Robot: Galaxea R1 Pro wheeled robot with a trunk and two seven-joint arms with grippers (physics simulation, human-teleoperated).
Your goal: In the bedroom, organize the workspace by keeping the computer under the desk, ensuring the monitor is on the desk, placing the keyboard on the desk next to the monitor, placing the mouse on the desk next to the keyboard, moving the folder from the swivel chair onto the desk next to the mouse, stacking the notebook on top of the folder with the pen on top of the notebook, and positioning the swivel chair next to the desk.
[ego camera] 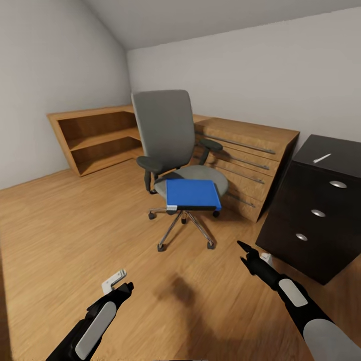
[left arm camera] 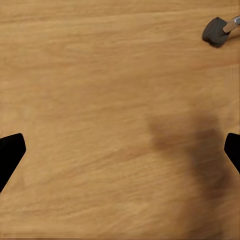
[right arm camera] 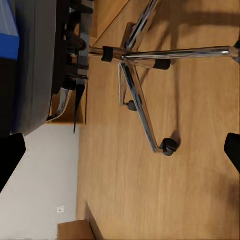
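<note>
Folder (ego camera: 193,194) lay flat on swivel chair (ego camera: 168,135) seat, front edge overhanging slightly. Left gripper (ego camera: 123,287) and right gripper (ego camera: 244,253) hung low, well short, jaws spread, empty. Best approached closer, pinched at overhanging edge, lifted level.

The black drawer unit (ego camera: 321,210) runs off the right edge. A small white object (ego camera: 322,158) on it is too small to identify.
</note>
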